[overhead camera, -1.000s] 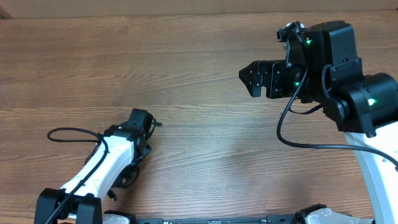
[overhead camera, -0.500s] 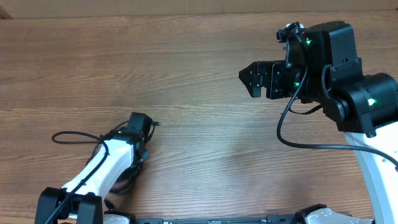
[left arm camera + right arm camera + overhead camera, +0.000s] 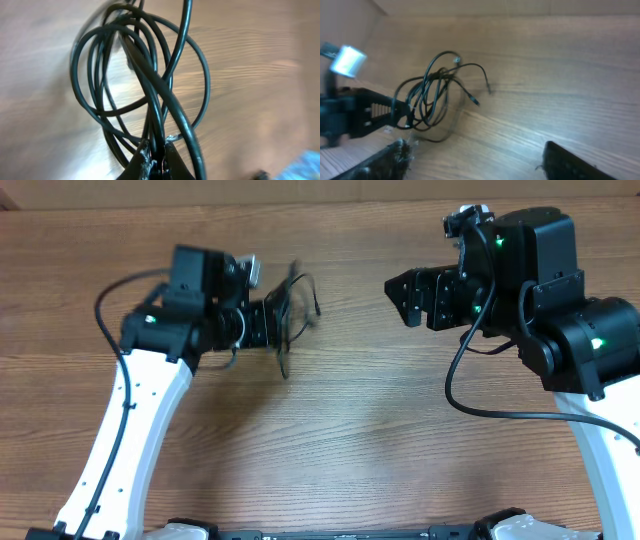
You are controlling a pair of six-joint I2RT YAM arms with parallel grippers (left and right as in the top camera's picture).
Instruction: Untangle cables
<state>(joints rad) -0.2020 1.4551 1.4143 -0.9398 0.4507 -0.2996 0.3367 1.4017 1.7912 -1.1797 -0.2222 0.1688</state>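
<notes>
The cables (image 3: 292,308) are a tangled bundle of thin black loops with loose plug ends, hanging above the wooden table left of centre. My left gripper (image 3: 277,326) is shut on a few strands at the bundle's near side. In the left wrist view the fingertips (image 3: 145,152) pinch strands together while the cables (image 3: 142,75) fan out in loops beyond my left gripper (image 3: 156,149). My right gripper (image 3: 401,298) stands open to the right, apart from the bundle. From the right wrist, the cables (image 3: 432,95) dangle ahead of my right gripper (image 3: 480,161), whose fingers are spread wide.
The wooden table (image 3: 330,440) reaches to a back edge at the top of the overhead view. A thick black arm cable (image 3: 460,385) loops off the right arm, and another arm cable (image 3: 108,308) arcs over the left arm. The left arm's hand (image 3: 355,117) shows in the right wrist view.
The left gripper shut on the cables low at the front left, then the arm swung up and back toward the table's middle, lifting the bundle. The right arm has hardly moved.
</notes>
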